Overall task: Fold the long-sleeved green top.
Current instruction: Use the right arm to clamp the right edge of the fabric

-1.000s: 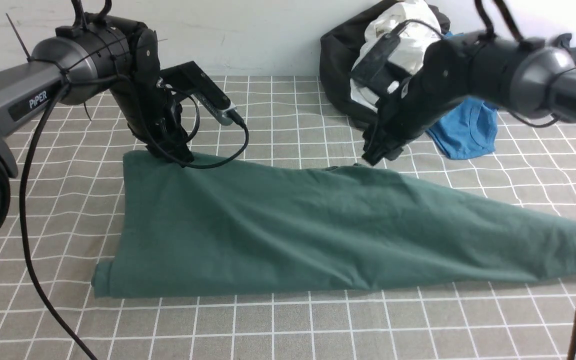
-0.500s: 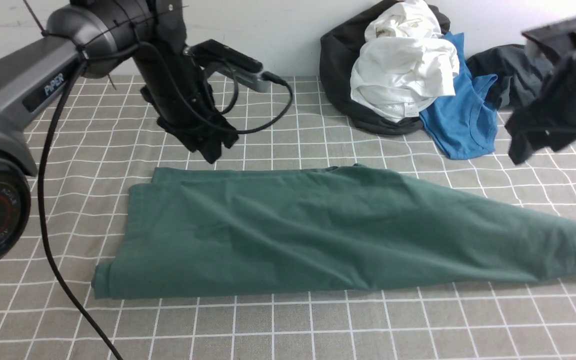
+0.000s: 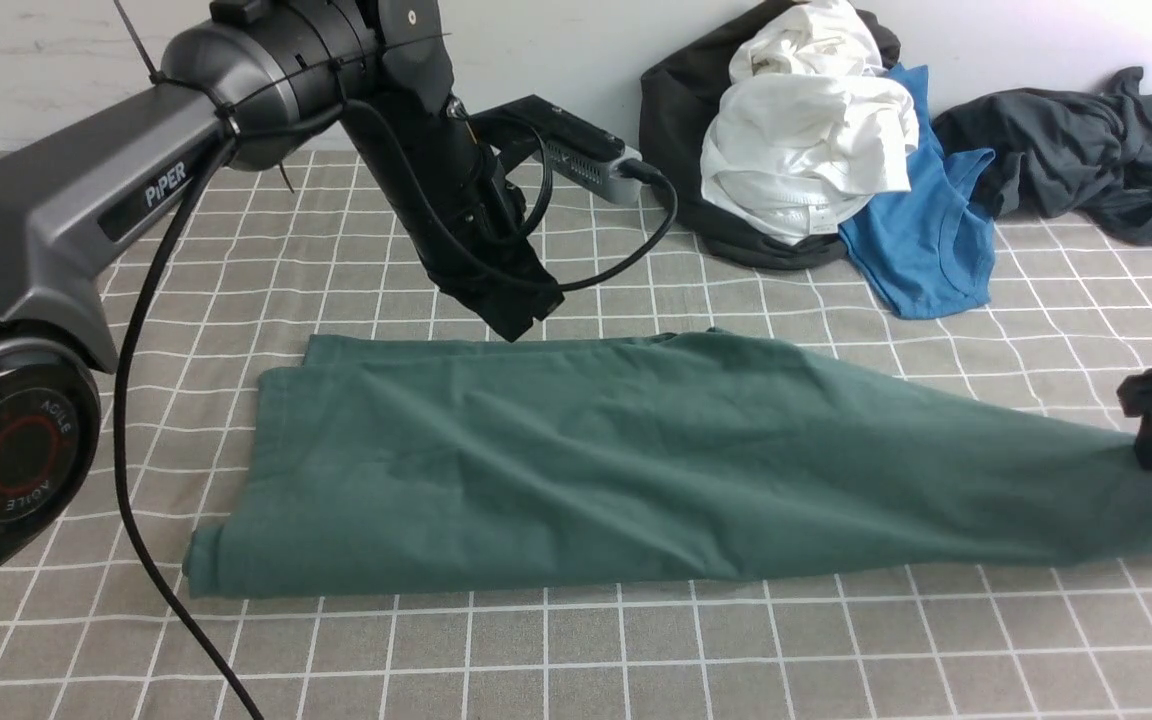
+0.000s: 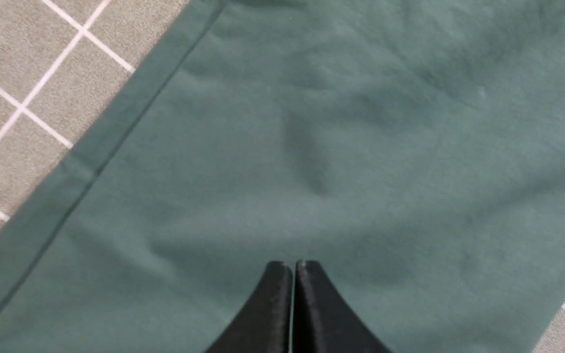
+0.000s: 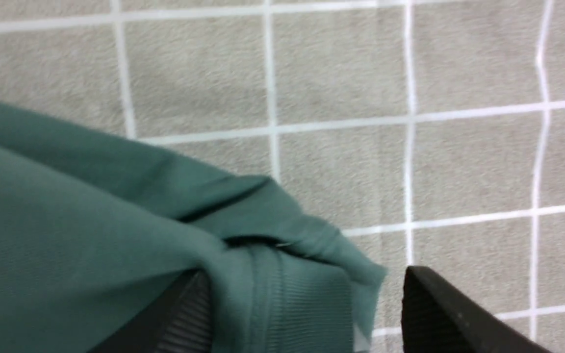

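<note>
Top (image 3: 636, 460) lying flat, ribbed end (image 5: 290, 309) inside spread right end effector (image 5: 303, 282)

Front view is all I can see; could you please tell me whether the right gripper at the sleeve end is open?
Observer: Yes, the right gripper is open, straddling the ribbed cuff of the green long-sleeved top.
Operator: Thank you; is the left gripper holding any cloth?
Observer: No, the left gripper is shut on nothing, its tips together over a smooth part of the top.
</note>
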